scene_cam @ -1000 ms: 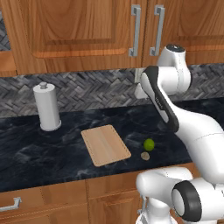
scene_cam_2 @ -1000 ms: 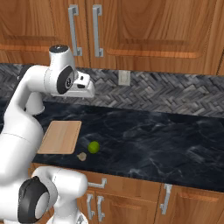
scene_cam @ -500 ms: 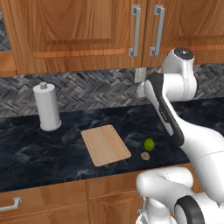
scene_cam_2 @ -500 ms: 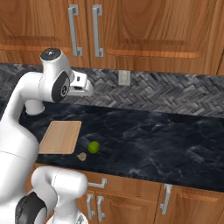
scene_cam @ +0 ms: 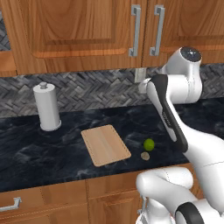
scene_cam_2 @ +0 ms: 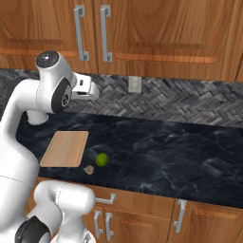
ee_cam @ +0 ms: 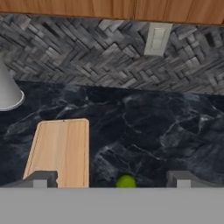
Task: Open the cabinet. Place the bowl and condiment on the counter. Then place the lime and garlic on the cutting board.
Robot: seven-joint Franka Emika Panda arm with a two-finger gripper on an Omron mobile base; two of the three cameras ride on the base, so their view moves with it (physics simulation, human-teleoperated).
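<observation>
While gripper point(ee_cam: 111, 179) hangs wide open and empty, cabinet point(scene_cam: 87, 30) door looks rigid; grasp its bar handle point(scene_cam: 135, 30) at 12 o'clock.

Cabinet point(scene_cam: 87, 35) doors run off the top edge; lime point(ee_cam: 126, 181) half cut off in hand view

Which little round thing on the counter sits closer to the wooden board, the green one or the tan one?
The smaller tan garlic sits a bit closer to the cutting board. It also lies nearer the counter's front edge.
</observation>
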